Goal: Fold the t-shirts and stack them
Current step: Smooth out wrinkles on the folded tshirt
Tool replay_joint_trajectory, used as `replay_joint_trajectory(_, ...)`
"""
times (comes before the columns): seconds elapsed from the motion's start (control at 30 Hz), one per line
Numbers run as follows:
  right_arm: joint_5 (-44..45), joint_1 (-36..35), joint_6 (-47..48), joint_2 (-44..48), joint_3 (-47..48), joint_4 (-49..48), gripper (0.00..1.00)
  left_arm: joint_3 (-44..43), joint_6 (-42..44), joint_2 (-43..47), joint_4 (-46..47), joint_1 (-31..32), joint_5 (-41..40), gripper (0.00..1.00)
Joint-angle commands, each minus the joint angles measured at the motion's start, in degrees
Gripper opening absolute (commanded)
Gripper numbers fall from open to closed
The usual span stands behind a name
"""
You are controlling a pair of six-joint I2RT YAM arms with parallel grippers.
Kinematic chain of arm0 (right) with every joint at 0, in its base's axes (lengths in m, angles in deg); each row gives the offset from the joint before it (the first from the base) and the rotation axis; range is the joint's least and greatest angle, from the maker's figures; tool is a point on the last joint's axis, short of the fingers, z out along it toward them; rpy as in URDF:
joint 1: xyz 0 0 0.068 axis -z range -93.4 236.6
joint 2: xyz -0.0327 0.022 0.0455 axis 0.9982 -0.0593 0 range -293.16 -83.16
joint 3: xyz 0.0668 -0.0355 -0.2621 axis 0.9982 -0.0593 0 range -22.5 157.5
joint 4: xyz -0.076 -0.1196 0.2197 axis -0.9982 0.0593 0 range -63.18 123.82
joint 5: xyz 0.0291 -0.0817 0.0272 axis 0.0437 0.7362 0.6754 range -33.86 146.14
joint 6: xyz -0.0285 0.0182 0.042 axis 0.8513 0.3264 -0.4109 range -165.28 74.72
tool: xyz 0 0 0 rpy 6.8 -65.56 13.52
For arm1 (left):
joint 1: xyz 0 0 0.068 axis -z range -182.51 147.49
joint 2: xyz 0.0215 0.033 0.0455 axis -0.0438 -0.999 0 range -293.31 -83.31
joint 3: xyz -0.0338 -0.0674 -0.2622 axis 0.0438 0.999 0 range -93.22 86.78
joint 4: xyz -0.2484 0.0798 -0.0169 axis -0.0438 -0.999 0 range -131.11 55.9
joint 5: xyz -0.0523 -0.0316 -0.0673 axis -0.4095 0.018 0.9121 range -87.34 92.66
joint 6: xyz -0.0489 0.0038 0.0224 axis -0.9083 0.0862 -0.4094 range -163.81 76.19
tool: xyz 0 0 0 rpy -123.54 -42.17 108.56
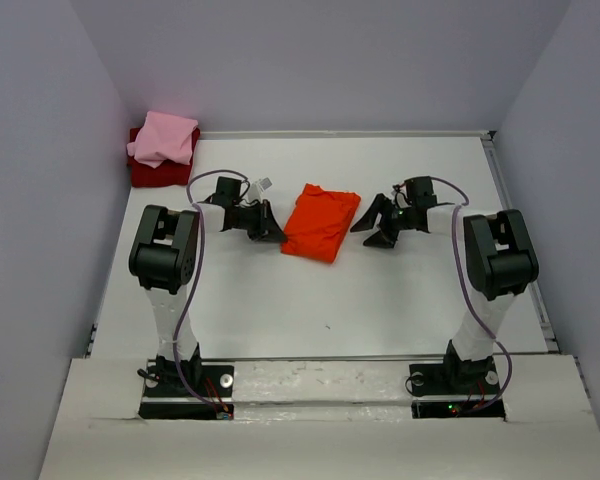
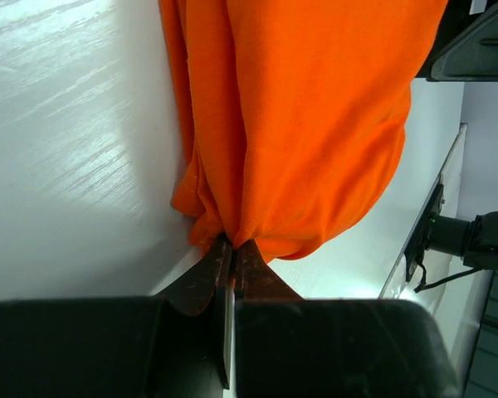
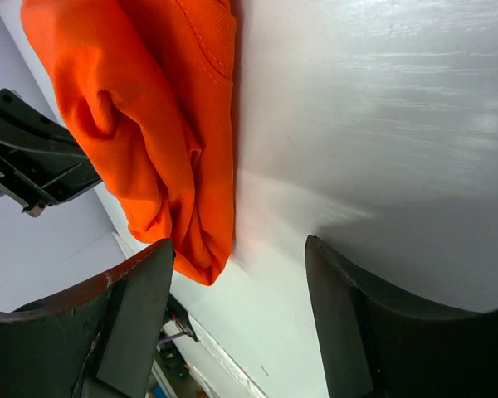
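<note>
The orange-red t-shirt [image 1: 321,222] lies folded into a loose rectangle near the middle of the white desk [image 1: 400,300]. In the top view its long side runs from 1 o'clock to 7 o'clock. The left hand [image 2: 231,259] sits at the shirt's 9 o'clock edge, low against the desk, its fingers clenched on a pinch of the bunched cloth there. The right hand [image 3: 236,307] is at the shirt's 3 o'clock side, released, its fingers spread wide with bare desk between them. The shirt's rumpled corner ends just beside one finger [image 3: 137,307], and the wrist view does not make clear whether they touch. In the desk's far 10 o'clock corner, well apart from the arms, the pink t-shirt [image 1: 165,138] rests folded on top of the dark red t-shirt [image 1: 143,174].
</note>
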Motion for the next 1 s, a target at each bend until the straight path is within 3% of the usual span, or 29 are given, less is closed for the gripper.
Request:
replay_joint_trajectory(0.0,-1.6,-0.8,-1.3,3.2,-1.4,-1.5,0.67,0.4,-1.9,3.3,3.7,0.0,3.7,0.11)
replay_joint_trajectory(0.43,0.3,-8.1,-7.4,10.3,-7.8,-8.8,0.62,-0.2,-4.9,2.2,5.7,1.5,3.5,0.11)
replay_joint_trajectory(0.97,1.8,-12.0,-7.9,4.3,-3.9,-11.2,0.53,-0.9,-5.1,2.0,5.7,1.5,4.5,0.08)
